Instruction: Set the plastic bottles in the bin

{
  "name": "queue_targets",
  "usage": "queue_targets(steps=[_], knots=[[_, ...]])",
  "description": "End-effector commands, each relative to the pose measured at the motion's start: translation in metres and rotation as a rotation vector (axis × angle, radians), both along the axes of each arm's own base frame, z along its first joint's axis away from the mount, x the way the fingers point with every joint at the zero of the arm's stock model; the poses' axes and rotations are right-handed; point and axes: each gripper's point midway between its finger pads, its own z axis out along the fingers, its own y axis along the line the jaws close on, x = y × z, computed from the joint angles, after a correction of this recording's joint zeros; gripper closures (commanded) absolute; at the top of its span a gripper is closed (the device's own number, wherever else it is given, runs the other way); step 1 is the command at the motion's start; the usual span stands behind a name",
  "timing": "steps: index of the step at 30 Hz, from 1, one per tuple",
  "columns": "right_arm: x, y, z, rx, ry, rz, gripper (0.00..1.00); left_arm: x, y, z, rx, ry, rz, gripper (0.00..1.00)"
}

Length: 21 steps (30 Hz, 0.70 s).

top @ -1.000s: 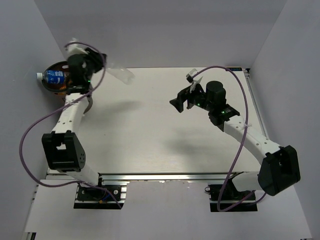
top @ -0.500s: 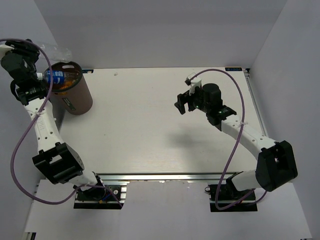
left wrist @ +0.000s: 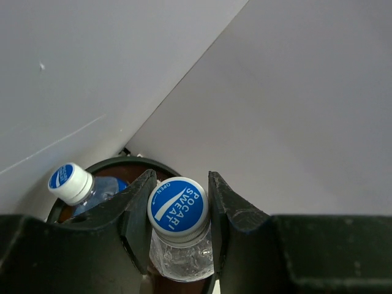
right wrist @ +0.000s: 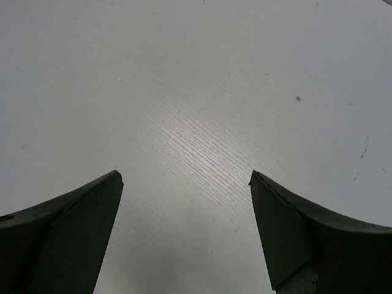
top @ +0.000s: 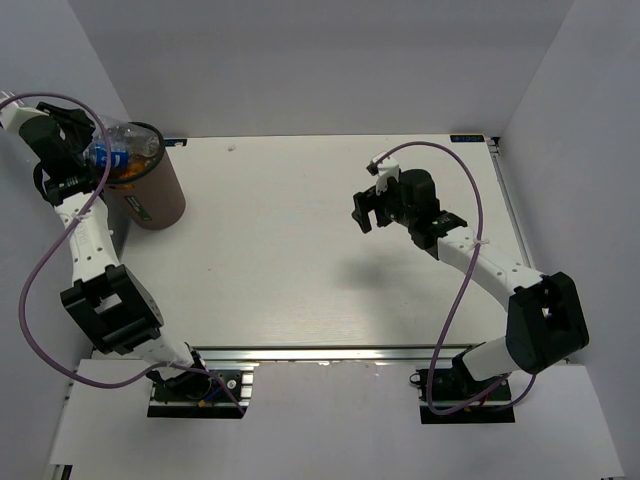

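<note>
Bottle with a blue Pocari Sweat cap [left wrist: 177, 211] is pinched just under the cap by the left gripper [left wrist: 180, 184], jaws drawn in tight on it. Cap faces the wrist, clear body points down into the mouth of the bin [top: 158, 203]. Likely held this way so that letting go drops it straight in. A second bottle [left wrist: 69, 182], blue-and-white cap, already lies inside the bin. It leans on the rim with its neck poking up beside the left finger. Bin stands at the far left corner of the table [top: 300, 260], close to the wall. Right gripper [right wrist: 185, 176] hangs over bare tabletop, jaws spread wide, nothing between them, well apart from the bin. Probably parked clear of the drop. Release not yet made.
</note>
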Motion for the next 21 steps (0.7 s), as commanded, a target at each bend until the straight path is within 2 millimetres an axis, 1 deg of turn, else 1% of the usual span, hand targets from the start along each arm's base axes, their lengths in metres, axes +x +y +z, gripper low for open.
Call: queue_targets(steps=[1,2,4,5,7,8,9,10,11,13,14,15,16,17,18,19,21], knots=[[0.008,-0.002,0.015,0.011,-0.043,-0.016,0.11,-0.004,0.002,-0.006,0.004,0.031,0.015,1.00],[0.008,-0.003,0.015,0.008,-0.044,-0.022,0.11,-0.005,0.002,-0.007,0.003,0.038,0.017,1.00],[0.008,-0.005,0.015,0.007,-0.046,-0.031,0.11,-0.007,0.007,-0.011,0.005,0.048,0.051,0.99],[0.007,-0.006,0.014,0.008,-0.042,-0.032,0.11,-0.007,0.006,-0.014,0.002,0.049,0.045,0.96],[0.006,-0.005,0.012,0.014,-0.037,-0.030,0.11,-0.003,0.005,-0.022,-0.018,0.056,0.032,0.95],[0.006,-0.004,0.012,0.020,-0.034,-0.027,0.11,0.001,-0.002,-0.025,-0.019,0.057,-0.017,0.95],[0.005,-0.003,0.012,0.025,-0.028,-0.022,0.11,0.004,-0.003,-0.031,-0.031,0.063,-0.025,0.94],[0.004,-0.001,0.011,0.033,-0.017,-0.014,0.11,0.005,-0.002,-0.034,-0.035,0.066,-0.025,0.90],[0.003,0.001,0.010,0.035,-0.010,-0.008,0.11,0.005,0.002,-0.037,-0.039,0.072,-0.007,0.82],[0.001,0.000,0.010,0.038,-0.006,-0.010,0.11,0.007,0.004,-0.043,-0.035,0.088,-0.001,0.79],[0.001,-0.001,0.009,0.035,-0.004,-0.012,0.11,0.005,0.006,-0.043,-0.034,0.098,0.010,0.70],[0.000,-0.001,0.009,0.037,-0.002,-0.015,0.11,0.004,0.010,-0.042,-0.027,0.100,0.031,0.63],[0.000,-0.003,0.010,0.037,-0.005,-0.021,0.11,-0.001,0.013,-0.047,-0.035,0.125,0.061,0.57],[-0.001,-0.003,0.010,0.040,-0.005,-0.024,0.11,-0.003,0.017,-0.047,-0.032,0.130,0.087,0.47],[-0.001,-0.003,0.010,0.042,-0.003,-0.025,0.11,-0.006,0.018,-0.045,-0.027,0.131,0.100,0.41],[-0.002,-0.004,0.012,0.045,-0.007,-0.026,0.11,-0.009,0.018,-0.041,-0.021,0.126,0.109,0.38],[-0.003,-0.003,0.013,0.051,-0.008,-0.026,0.11,-0.012,0.020,-0.040,-0.016,0.131,0.123,0.32]])
